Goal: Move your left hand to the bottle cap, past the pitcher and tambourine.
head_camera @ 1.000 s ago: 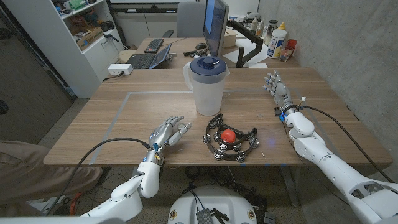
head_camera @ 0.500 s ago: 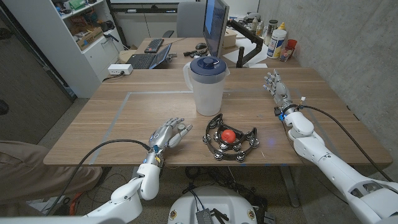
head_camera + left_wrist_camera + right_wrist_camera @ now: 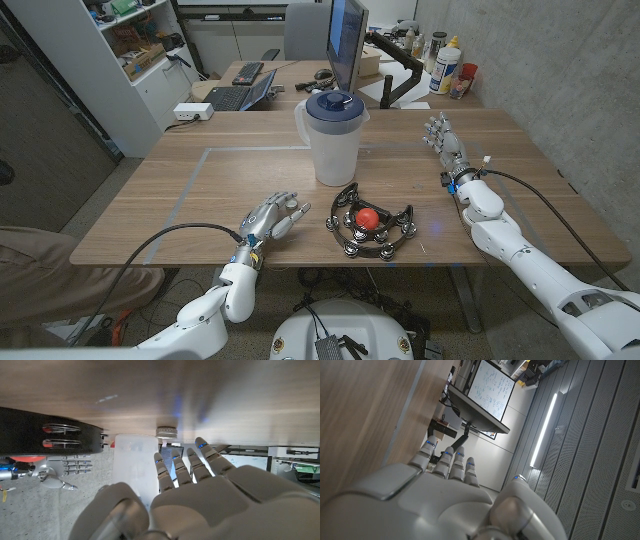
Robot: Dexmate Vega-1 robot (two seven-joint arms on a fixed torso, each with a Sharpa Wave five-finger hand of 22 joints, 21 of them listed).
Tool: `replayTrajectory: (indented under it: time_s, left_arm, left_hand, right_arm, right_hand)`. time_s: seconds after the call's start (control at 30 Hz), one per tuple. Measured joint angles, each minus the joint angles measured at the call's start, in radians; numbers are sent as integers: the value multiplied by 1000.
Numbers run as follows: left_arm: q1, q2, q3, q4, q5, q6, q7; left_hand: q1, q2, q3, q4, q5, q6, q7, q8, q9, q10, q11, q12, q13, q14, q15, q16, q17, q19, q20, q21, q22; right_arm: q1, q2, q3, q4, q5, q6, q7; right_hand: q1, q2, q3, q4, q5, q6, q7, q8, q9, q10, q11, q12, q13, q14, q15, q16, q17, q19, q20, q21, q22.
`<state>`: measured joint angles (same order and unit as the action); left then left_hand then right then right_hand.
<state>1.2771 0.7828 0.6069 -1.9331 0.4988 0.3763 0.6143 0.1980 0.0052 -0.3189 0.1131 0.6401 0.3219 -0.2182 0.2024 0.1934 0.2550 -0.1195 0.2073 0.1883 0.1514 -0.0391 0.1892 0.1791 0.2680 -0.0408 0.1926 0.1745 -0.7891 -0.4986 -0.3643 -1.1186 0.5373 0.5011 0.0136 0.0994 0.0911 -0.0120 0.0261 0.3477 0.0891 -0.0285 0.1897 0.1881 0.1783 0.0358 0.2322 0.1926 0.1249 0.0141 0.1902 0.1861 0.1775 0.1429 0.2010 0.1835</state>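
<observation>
A small red ball [image 3: 367,216] lies inside the ring of a black tambourine [image 3: 372,227] near the table's front edge. Behind them stands a clear pitcher [image 3: 330,145] with a blue lid. My left hand [image 3: 270,216] hovers just left of the tambourine, fingers apart and reaching past it, holding nothing. In the left wrist view the left hand [image 3: 200,490] looks past the pitcher [image 3: 132,462] with the tambourine [image 3: 55,435] to one side. My right hand [image 3: 443,135] stands far right on the table, fingers extended, empty; its back [image 3: 445,490] shows in the right wrist view.
The wooden table [image 3: 200,190] has bare room left of the pitcher. A second desk behind carries a monitor [image 3: 346,40], a laptop [image 3: 240,95] and bottles [image 3: 447,68]. A shelf [image 3: 130,40] stands back left. A cable [image 3: 545,195] runs along my right arm.
My left hand has slid slightly toward the table's front edge, still left of the tambourine. The right hand, pitcher, tambourine and ball have not moved.
</observation>
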Motion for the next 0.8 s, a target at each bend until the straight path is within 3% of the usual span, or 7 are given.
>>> replayTrajectory:
  time_s: [0.8]
  left_arm:
    - [-15, 22, 4, -3, 6, 10, -39]
  left_hand:
    - [3, -3, -3, 3, 7, 35, 1, 9, -3, 12, 1, 0, 0, 3, 3, 0, 0, 0, 0, 0, 0]
  right_arm:
    - [6, 4, -2, 1, -4, 0, -10]
  right_hand:
    - [10, 1, 0, 0, 0, 0, 0, 0, 0, 0, 0, 0, 0, 0, 0, 0, 0, 0, 0, 0, 0]
